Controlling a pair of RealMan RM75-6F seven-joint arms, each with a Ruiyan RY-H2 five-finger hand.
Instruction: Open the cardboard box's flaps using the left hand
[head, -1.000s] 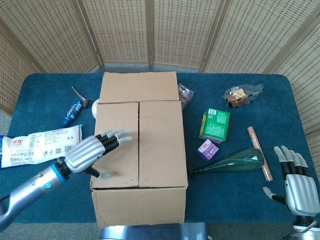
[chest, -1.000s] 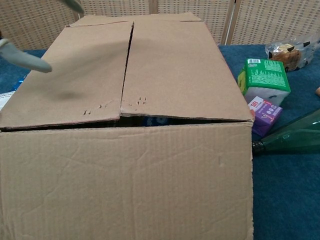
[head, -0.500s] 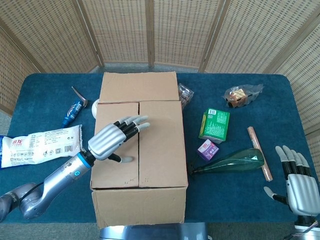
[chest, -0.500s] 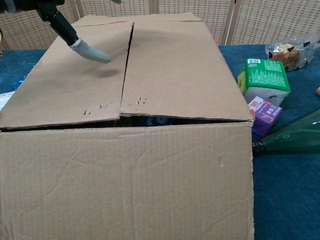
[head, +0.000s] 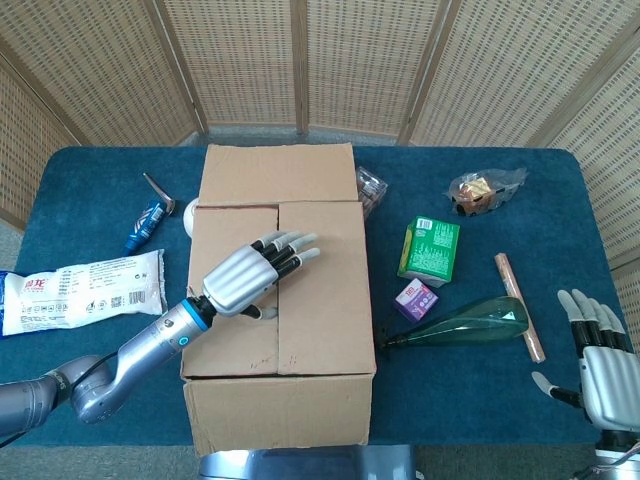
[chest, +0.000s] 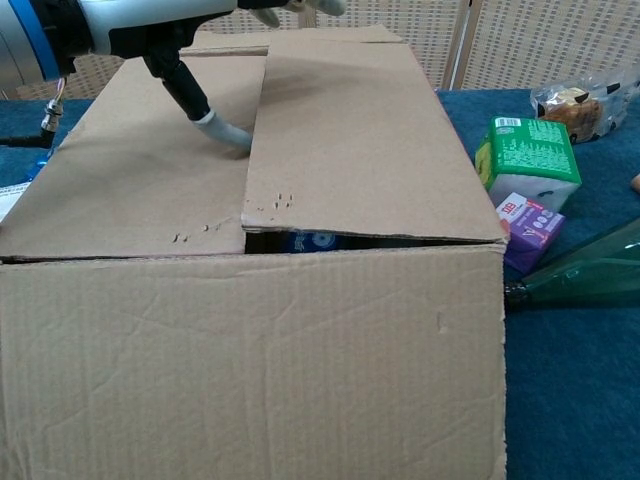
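Since half a second ago, the silver left hand (head: 252, 275) has slid rightward across the brown cardboard box (head: 279, 300) at frame centre; its spread fingers now reach over the middle seam, and the chest view shows its thumb tip (chest: 228, 133) pressing down at the seam, where the left flap (chest: 140, 160) sits lower than the right flap (chest: 355, 130). It holds nothing. Low in the right corner, the right hand (head: 600, 360) hovers with fingers apart, empty, near a green glass bottle (head: 465, 324).
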